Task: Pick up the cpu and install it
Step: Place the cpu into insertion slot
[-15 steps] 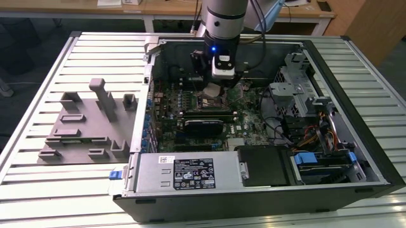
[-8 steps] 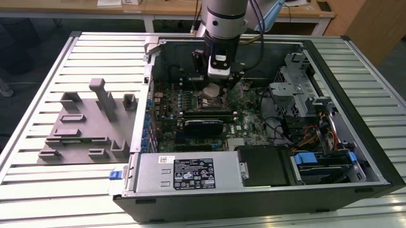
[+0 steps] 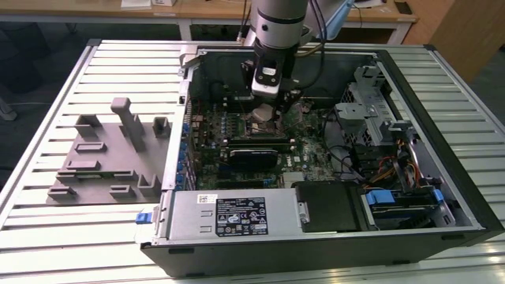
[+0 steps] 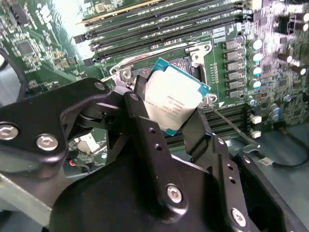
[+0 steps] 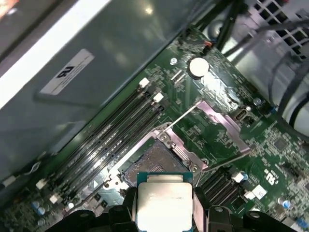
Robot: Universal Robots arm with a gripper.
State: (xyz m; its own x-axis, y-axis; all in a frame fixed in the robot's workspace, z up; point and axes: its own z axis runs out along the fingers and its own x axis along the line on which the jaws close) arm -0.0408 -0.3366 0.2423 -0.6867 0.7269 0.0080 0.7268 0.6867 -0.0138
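Since the gripper (image 4: 170, 108) is clamped on the cpu (image 4: 176, 94) by two opposite edges, the chip hangs just above the open socket (image 5: 153, 163), not yet seated. Beside the socket, its load plate (image 5: 219, 126) stands swung up, with the motherboard (image 3: 230, 121) spread around inside the computer case (image 3: 316, 257). Doing this step well, I judge, means squaring the chip's corners to the socket frame, holding it level, and lowering it straight, never dragging it across the contacts.

You have a pale slatted table (image 3: 71, 248) across the exterior view; along the top edge runs a wooden desk (image 3: 213, 10), with dark floor (image 3: 55, 41) at upper left.
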